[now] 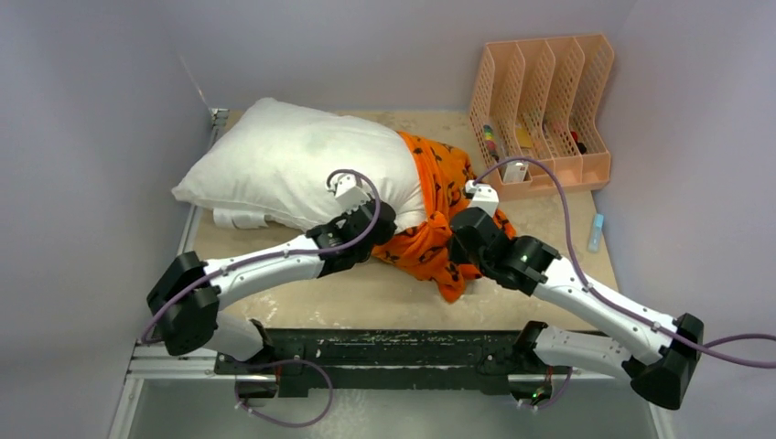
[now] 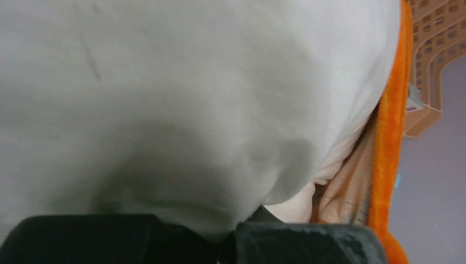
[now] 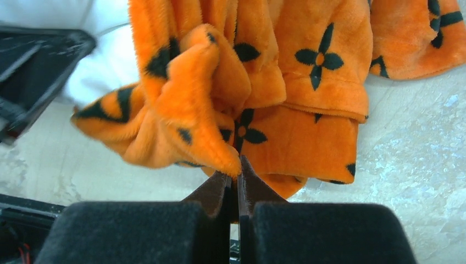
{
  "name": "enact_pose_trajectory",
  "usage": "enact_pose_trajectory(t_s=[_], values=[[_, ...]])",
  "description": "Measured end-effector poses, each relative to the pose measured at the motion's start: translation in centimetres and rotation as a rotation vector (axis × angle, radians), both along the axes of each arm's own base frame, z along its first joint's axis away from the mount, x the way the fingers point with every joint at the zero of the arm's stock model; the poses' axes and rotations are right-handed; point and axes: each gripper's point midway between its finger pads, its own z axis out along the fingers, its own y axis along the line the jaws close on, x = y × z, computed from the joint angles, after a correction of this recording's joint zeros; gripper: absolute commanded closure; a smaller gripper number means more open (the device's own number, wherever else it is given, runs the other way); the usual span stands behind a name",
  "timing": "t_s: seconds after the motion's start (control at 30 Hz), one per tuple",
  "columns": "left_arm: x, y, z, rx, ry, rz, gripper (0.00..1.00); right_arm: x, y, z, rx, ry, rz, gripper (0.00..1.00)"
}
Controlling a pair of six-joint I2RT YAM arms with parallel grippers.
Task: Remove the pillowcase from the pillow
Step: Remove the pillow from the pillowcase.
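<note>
Since my left wrist camera sits hard against the pillow (image 2: 192, 99), nearly all it gives me is white cloth, soft-focused and shadowed. Along the bottom edge my left gripper (image 2: 225, 239) shows only as two black pads drawn close together. A pucker of the pillow's fabric is pulled down into the narrow slit between them, so I read it as pinching the pillow, though the tips themselves are buried. At the right of that view runs a strip of the orange pillowcase (image 2: 387, 137), and its pale lining (image 2: 346, 181) peeks out beside the white bulge.

My right gripper (image 3: 237, 176) is easier to read. The two fingers are pressed together, and a fold of the plush pillowcase with black flower motifs is clamped at their tips. The rest hangs in bunches beyond them and trails onto the table (image 3: 417, 165). The pillowcase runs off the top and right edges of this view, and the pillow is just a white patch at upper left.

From above, the pillow lies across the far left of the table, most of it bare. Only its right end is inside the pillowcase, which is rumpled there and spills toward the near edge. Both my wrists hide the spots where fingers meet cloth.

A peach file organizer (image 1: 549, 91) stands at the far right, its contents too small to name. A small pale-blue object (image 1: 597, 230) lies near the right wall, and I cannot identify the white folded piece (image 1: 240, 219) under the pillow's left end.
</note>
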Motion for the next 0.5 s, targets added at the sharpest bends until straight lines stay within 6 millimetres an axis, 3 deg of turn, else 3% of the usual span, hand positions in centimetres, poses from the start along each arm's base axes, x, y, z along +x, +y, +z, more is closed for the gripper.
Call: enact_pose_trajectory(t_s=[0.1,0.2,0.27,0.37,0.5], values=[[1.3,0.5,-1.3,0.041,0.02,0.003,1.0,-0.3,-0.4,0.6,0.019,-0.017,-0.003,1.0],[1.4,1.9,0.1,0.04,0.025,-0.022,1.0,-0.5,-1.2,0.4,0.0,-0.011,-0.033,1.0],[2.0,4.4,2.2,0.011,0.018,-0.019,1.0,-0.7,-1.8,-0.3,-0.028,0.012,-0.058,1.0],[2.6,10.3,6.0,-0.004,-0.005,0.032,1.0,-0.5,-1.5,-0.8,-0.013,0.029,-0.089,1.0],[2.6,14.8,8.6,0.06,0.006,0.083,1.0,-0.5,-0.4,-1.6,0.041,0.044,-0.088,1.0]])
